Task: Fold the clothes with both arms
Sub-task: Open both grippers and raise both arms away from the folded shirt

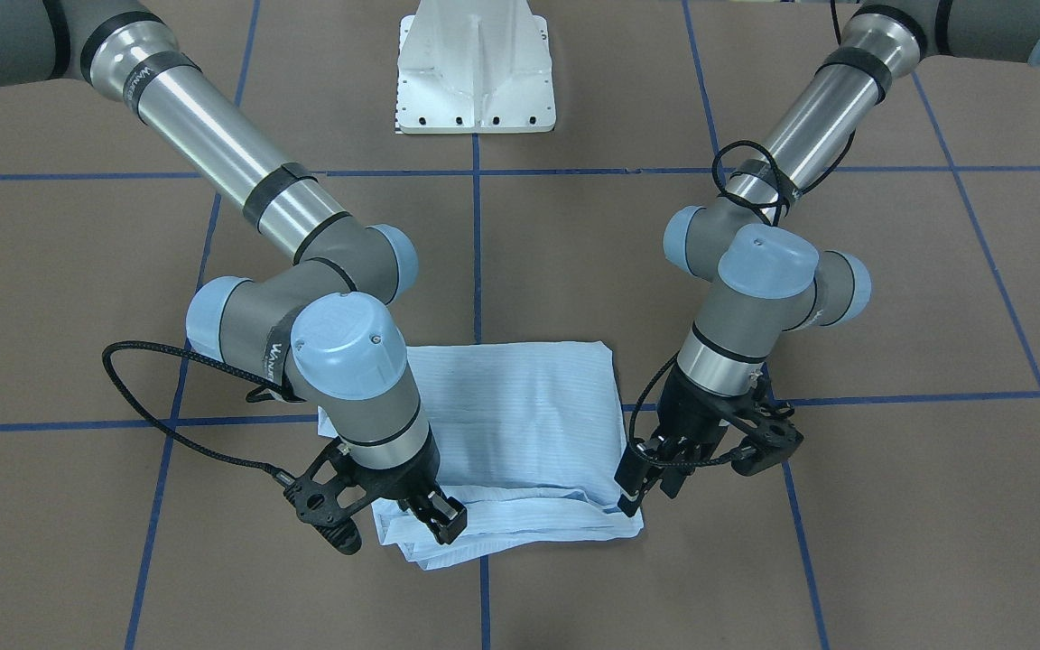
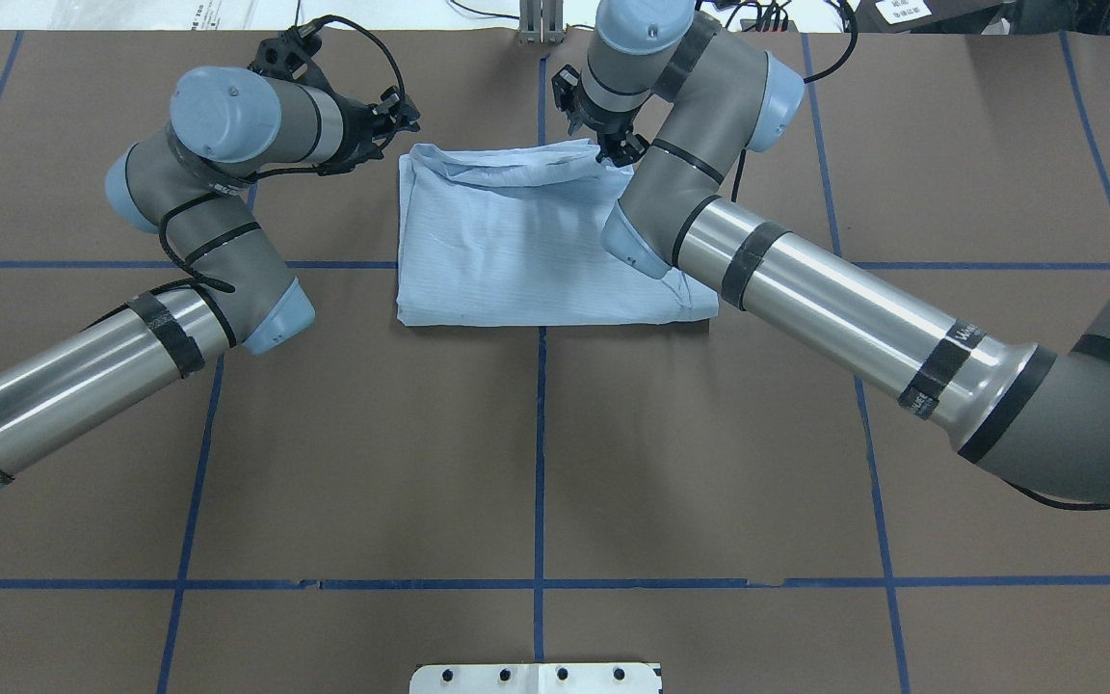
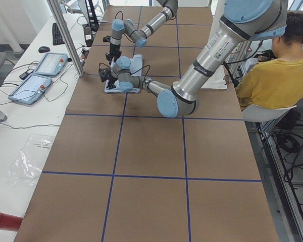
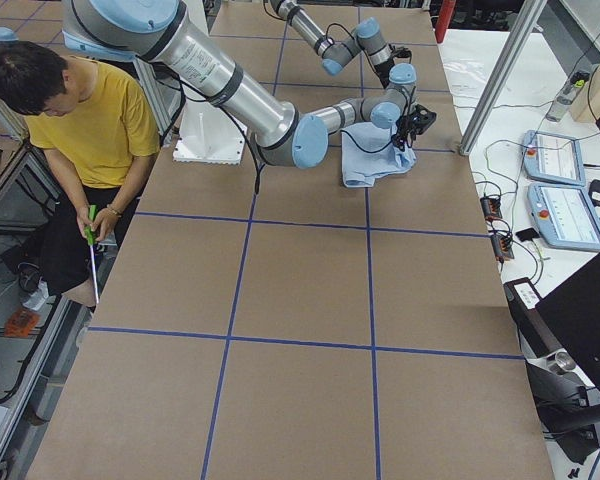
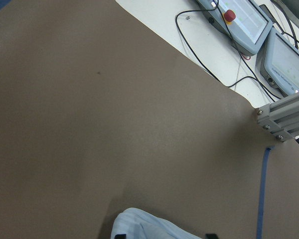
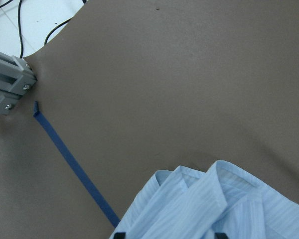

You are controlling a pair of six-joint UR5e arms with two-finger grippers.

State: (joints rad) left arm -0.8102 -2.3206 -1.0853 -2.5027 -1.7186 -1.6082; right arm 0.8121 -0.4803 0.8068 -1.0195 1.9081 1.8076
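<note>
Jaws parted at both outer corners of the shirt [image 1: 520,406].
The right gripper [image 1: 437,522] and left gripper [image 1: 645,478] each straddle a corner, spread apart, clamping nothing as far as the wrist views let me judge. The shirt lies as a folded rectangle by the table's [image 1: 890,506] far edge, midway along it. Should one gripper bite only the top layer, or the two lift unevenly, the stack could peel open and skew. Right arm [image 1: 213,135] and left arm [image 1: 809,104] reach out long from the base edge, wrists bent down, the left gripper tilted inward.
</note>
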